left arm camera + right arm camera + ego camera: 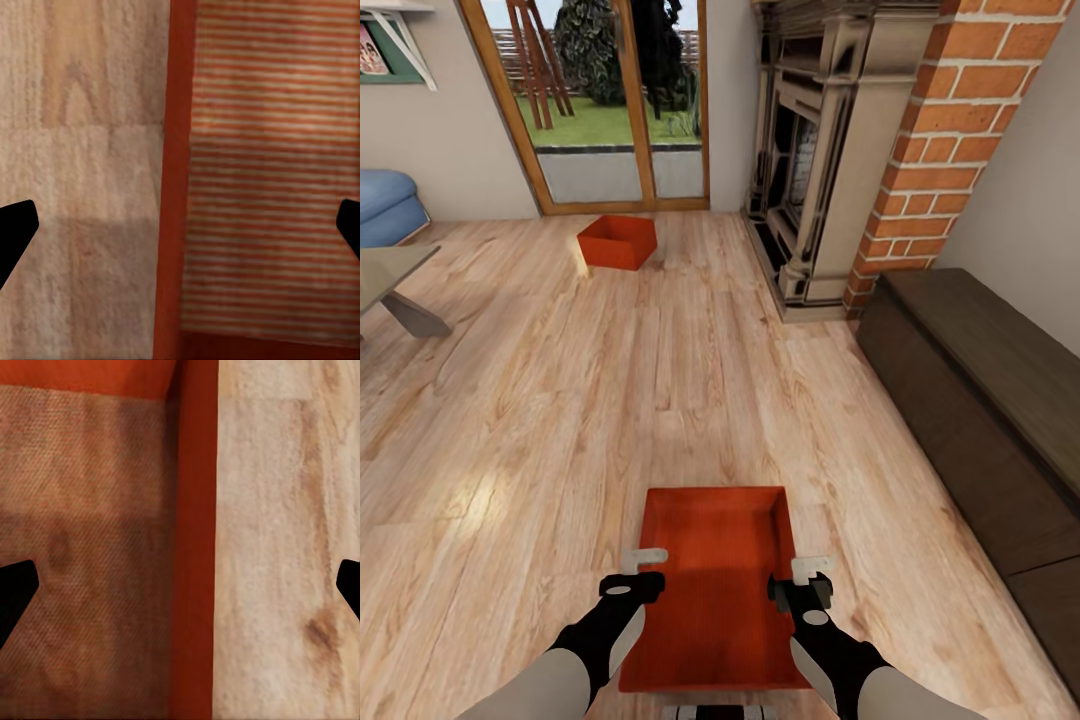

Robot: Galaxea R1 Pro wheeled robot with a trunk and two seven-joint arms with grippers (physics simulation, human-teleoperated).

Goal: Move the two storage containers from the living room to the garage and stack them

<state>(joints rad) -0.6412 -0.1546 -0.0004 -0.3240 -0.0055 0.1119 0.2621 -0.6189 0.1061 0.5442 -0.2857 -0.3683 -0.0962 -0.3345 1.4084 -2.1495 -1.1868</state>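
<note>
Two red-orange storage containers stand on the living room's light wood-plank floor. The near container lies just ahead of me, and the far container sits by the glass doors. My left gripper hangs open over the near container's left wall, one finger on each side of it. At the right wall my right gripper stands open in the same way, the wall running between its spread fingers. Neither gripper is closed on the wall.
A fireplace with a red brick chimney stands ahead on the right, with a long dark wooden cabinet along the right wall. On the left are a blue sofa and a low table. Wood-framed glass doors are at the back.
</note>
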